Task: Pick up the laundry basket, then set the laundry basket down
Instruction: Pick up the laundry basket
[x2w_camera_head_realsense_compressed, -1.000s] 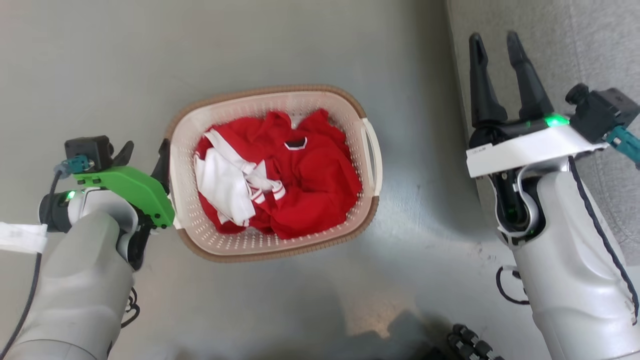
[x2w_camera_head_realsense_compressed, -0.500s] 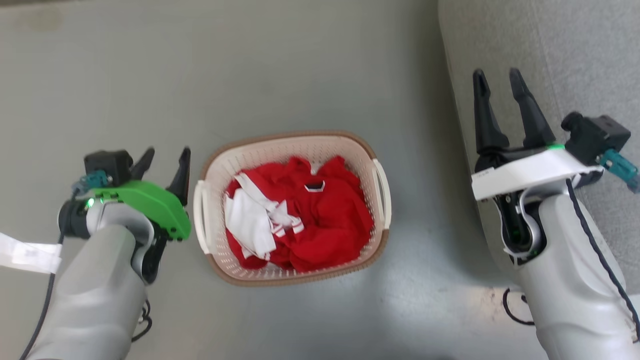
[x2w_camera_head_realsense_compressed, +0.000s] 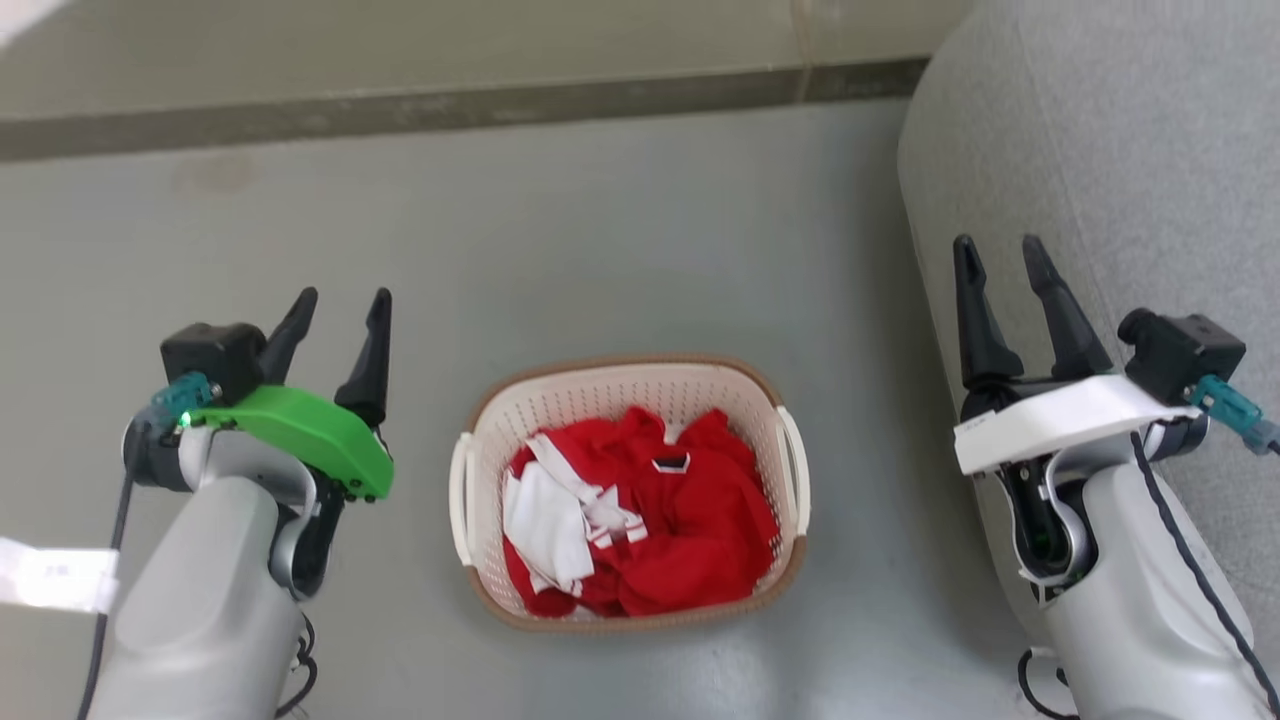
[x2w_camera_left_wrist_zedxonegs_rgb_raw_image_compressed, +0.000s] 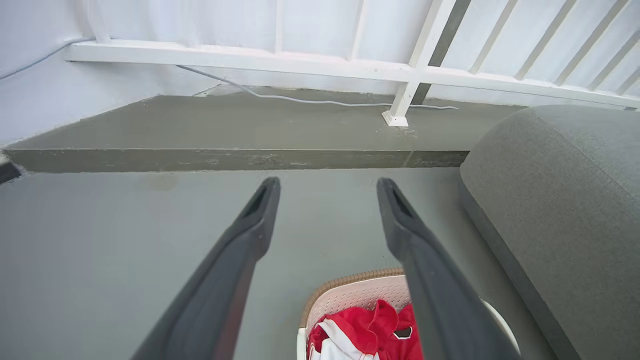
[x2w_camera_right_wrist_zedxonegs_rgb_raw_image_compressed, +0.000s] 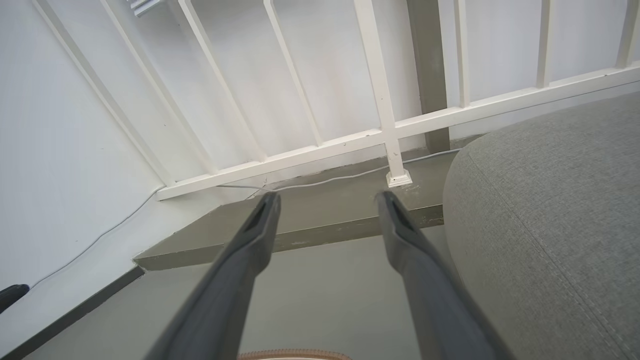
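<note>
Right gripper (x2w_camera_right_wrist_zedxonegs_rgb_raw_image_compressed: 327, 197) spread, empty; grey cushion (x2w_camera_right_wrist_zedxonegs_rgb_raw_image_compressed: 545, 225) right; laundry basket (x2w_camera_right_wrist_zedxonegs_rgb_raw_image_compressed: 295, 355) rim at bottom edge.

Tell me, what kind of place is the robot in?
Probably a room at home, maybe by a balcony: a grey fabric sofa, a white railing, and a laundry basket of red clothes on the floor.

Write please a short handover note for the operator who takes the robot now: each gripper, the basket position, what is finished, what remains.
Left gripper: open, fingers empty, left of the laundry basket, apart from it.
Right gripper: open, empty, over the edge of the grey sofa.
Basket: upright on the floor between the grippers, red and white clothes inside.
Done: one second ago the left gripper was at the basket's left handle; now it is off, so set-down looks finished.
Left: probably nothing; check the basket stands steady.
</note>
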